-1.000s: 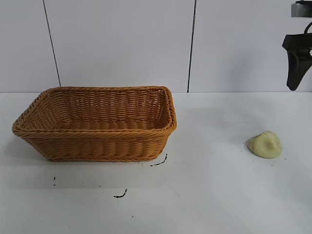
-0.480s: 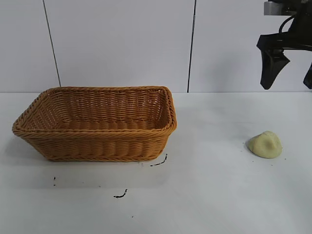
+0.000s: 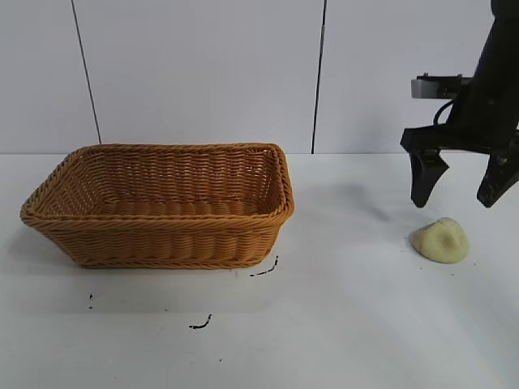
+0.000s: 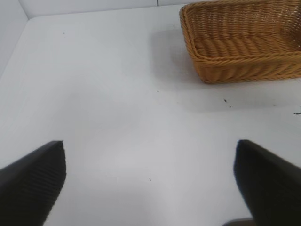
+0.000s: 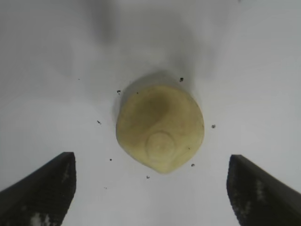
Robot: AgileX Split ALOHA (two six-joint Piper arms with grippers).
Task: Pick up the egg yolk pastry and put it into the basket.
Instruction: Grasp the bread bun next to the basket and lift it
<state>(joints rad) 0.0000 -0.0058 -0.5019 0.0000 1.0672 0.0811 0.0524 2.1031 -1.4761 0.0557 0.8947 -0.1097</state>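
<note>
The egg yolk pastry [image 3: 442, 241], a small pale yellow dome, lies on the white table at the right. It also shows in the right wrist view [image 5: 160, 127]. My right gripper [image 3: 456, 194] hangs open just above and behind the pastry, its two black fingers spread wider than the lump; it holds nothing [image 5: 150, 188]. The orange-brown wicker basket [image 3: 162, 235] stands at the left of the table and is empty; its corner also shows in the left wrist view [image 4: 235, 61]. My left gripper [image 4: 150, 181] is open and empty over bare table, out of the exterior view.
Small black marks [image 3: 200, 324] and crumbs dot the white table in front of the basket. A white panelled wall with dark seams [image 3: 319, 77] stands behind the table.
My right gripper has come down and to the left from the top right corner, and now hangs low just above the pastry. The pastry and the basket have not moved.
</note>
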